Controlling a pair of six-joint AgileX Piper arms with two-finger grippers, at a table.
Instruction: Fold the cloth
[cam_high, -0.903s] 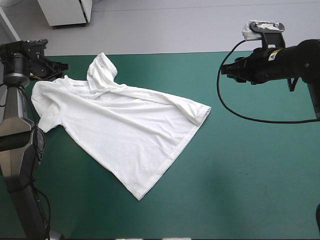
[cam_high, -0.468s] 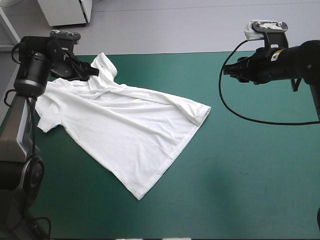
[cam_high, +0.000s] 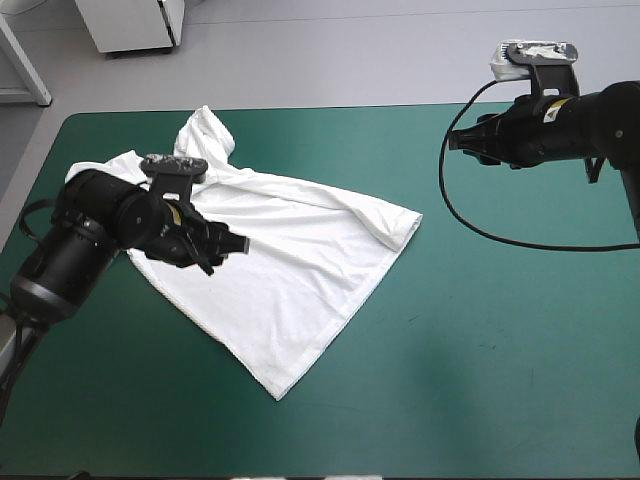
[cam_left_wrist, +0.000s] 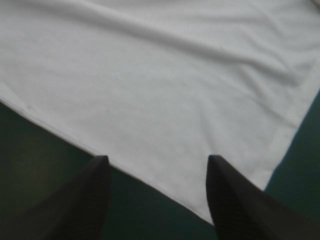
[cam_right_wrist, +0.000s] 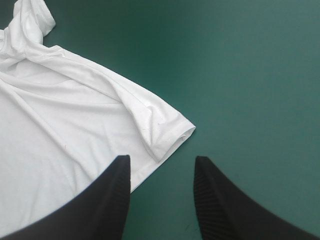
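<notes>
White T-shirt (cam_high: 290, 270) lay spread and unfolded on the left half of the teal-green counter (cam_high: 480, 330); by the look of it, every fold was still to be made. Its long axis ran diagonally from the far left corner toward the near edge's middle, one corner pointing there. Left fingers (cam_left_wrist: 85, 200) hovered spread over it; right fingers (cam_right_wrist: 220, 200) stood spread, empty, well apart.

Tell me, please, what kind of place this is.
Probably a robot test bench in a lab, not a home: the left gripper and right gripper, both open, hang over a table with a teal-green cover, where one white T-shirt lies mostly spread out.
</notes>
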